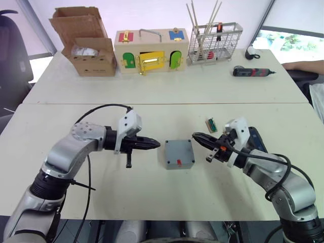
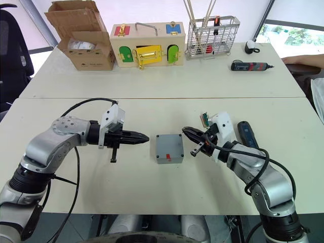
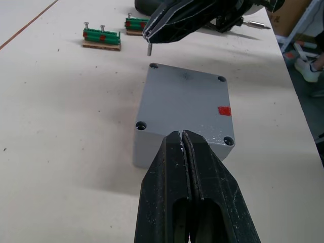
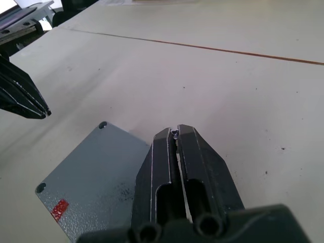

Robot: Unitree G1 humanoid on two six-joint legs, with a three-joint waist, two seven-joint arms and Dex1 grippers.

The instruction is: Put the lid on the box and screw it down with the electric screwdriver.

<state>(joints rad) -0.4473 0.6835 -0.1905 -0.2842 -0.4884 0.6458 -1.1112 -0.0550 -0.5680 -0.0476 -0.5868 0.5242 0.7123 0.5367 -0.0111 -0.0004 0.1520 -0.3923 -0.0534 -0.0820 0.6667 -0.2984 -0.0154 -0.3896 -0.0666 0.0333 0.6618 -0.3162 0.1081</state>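
The grey box (image 1: 179, 153) stands at mid-table between my two grippers, with a small red mark near one edge. Its top is a flat grey face with corner screw holes (image 3: 185, 98), which looks like the lid seated on it. My left gripper (image 1: 158, 145) is shut and empty, its tip just left of the box. My right gripper (image 1: 194, 135) hovers just right of the box, shut on a small metal screw (image 3: 150, 49). The dark blue electric screwdriver (image 2: 248, 134) lies on the table behind my right wrist, partly hidden.
Small green holders with screws (image 3: 101, 39) lie beyond the box, near my right gripper. Along the far table stand a cardboard box (image 1: 86, 48), a wooden box with coloured doors (image 1: 150, 50), a wire basket (image 1: 215, 43) and a black-and-red screwdriver (image 1: 253, 72). A person's arm (image 1: 304, 65) rests far right.
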